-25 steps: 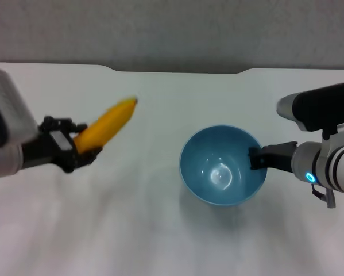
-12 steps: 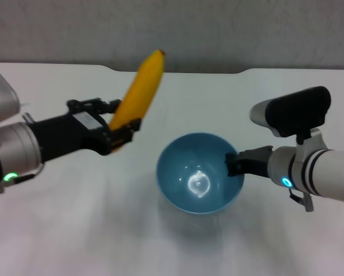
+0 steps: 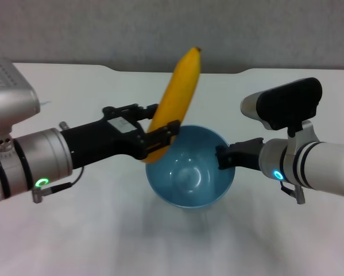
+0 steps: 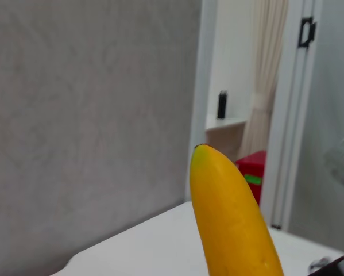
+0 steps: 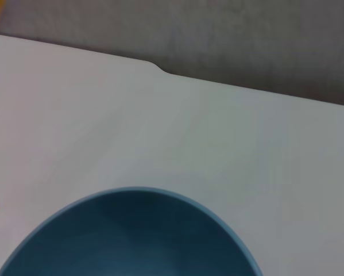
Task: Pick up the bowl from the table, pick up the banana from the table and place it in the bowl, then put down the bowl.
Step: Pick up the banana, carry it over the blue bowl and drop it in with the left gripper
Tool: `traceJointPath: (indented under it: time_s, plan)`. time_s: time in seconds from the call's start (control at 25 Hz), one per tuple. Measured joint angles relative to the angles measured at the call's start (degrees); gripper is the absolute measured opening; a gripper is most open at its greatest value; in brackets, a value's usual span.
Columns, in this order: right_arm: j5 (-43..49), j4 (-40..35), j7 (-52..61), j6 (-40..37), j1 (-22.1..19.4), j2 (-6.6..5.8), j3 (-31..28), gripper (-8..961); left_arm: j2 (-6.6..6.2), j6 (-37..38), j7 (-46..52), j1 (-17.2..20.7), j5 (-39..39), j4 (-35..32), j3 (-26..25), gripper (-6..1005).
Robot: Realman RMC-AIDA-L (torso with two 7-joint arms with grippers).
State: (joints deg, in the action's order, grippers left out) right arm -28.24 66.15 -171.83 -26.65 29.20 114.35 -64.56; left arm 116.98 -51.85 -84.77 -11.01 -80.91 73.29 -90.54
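My right gripper (image 3: 225, 157) is shut on the right rim of the light-blue bowl (image 3: 189, 172) and holds it above the white table (image 3: 91, 230). The bowl also fills the near edge of the right wrist view (image 5: 131, 236). My left gripper (image 3: 158, 138) is shut on the lower end of the yellow banana (image 3: 176, 98), which stands nearly upright at the bowl's left rim, its dark tip pointing up. The banana's tip also shows in the left wrist view (image 4: 229, 218).
The table's far edge has a shallow notch (image 3: 177, 71) before a grey wall. In the left wrist view a doorway with a red object (image 4: 251, 172) shows beyond the table.
My left gripper has carried the banana right, from left of the bowl to its left rim, and tilted it more upright. My right gripper has moved the bowl left.
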Motion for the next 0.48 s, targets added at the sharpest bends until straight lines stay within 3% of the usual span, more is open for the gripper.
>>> traceJointPath:
  time_s: [0.2, 0.48]
  plan:
    - [0.0, 0.5, 0.0, 0.0, 0.6, 0.05, 0.1, 34, 0.0, -0.1, -0.1, -0.4, 2.6, -0.6, 2.1, 583]
    - [0.0, 2.4, 0.0, 0.0, 0.9, 0.08, 1.2, 35, 0.0, -0.1, -1.2, -3.1, 5.1, -6.6, 2.9, 589]
